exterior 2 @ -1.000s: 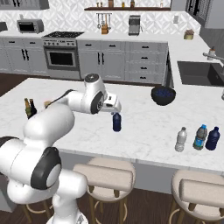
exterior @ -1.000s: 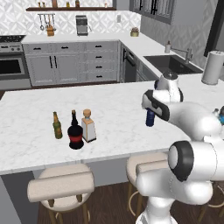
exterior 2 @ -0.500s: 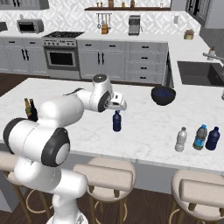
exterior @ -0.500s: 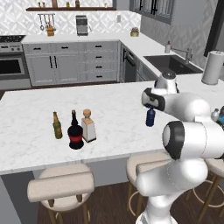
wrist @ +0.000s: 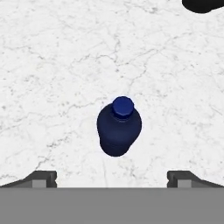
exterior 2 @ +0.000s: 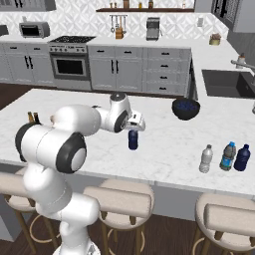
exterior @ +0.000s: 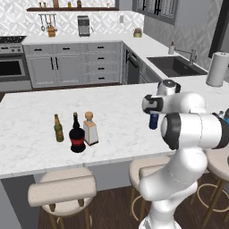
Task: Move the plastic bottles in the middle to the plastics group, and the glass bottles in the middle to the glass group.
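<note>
So the pincer (wrist: 112, 178) hangs wide open, empty, right over the dark blue bottle (wrist: 118, 126) mid-table (exterior 2: 164, 149) — square glass bottle (exterior: 90, 129) already beside its group, clear bottle (exterior 2: 205, 159) among the plastics.

1. No lettering, number or brand can be read on anything here.
2. The round-bellied black bottle (exterior: 77, 138) on the bench (exterior: 116, 107) wears a red label, but it is a plain patch of colour with no legible writing.
3. The dark blue bottle (wrist: 119, 127) shows a bare body and cap from above.
</note>
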